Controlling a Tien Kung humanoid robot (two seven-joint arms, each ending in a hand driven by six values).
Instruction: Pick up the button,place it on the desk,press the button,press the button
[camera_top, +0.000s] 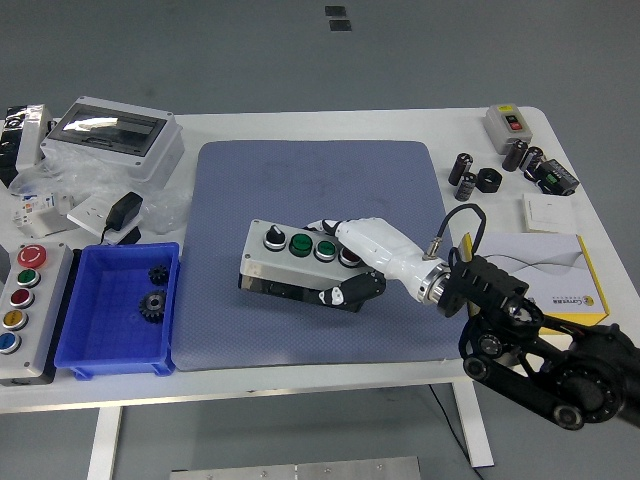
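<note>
Your right robot hand (345, 262) is wrapped around the right end of the push-button control box (290, 265), white fingers (330, 226) over its top face and the thumb against the front wall. The box sits over the middle of the blue mat (250, 190) on the counter (330, 125); whether it is resting flat or held just clear of the mat, you cannot tell from this angle. The left robot hand is out of view.

Watch the grip: it holds one end only, so the free left end could sag or swing, and the box might twist out of your fingers. Those fingers also lie close to the green buttons (311, 246), so squeezing harder could press one early. Release gently, or the box may skid toward the blue parts bin (75, 345).
</note>
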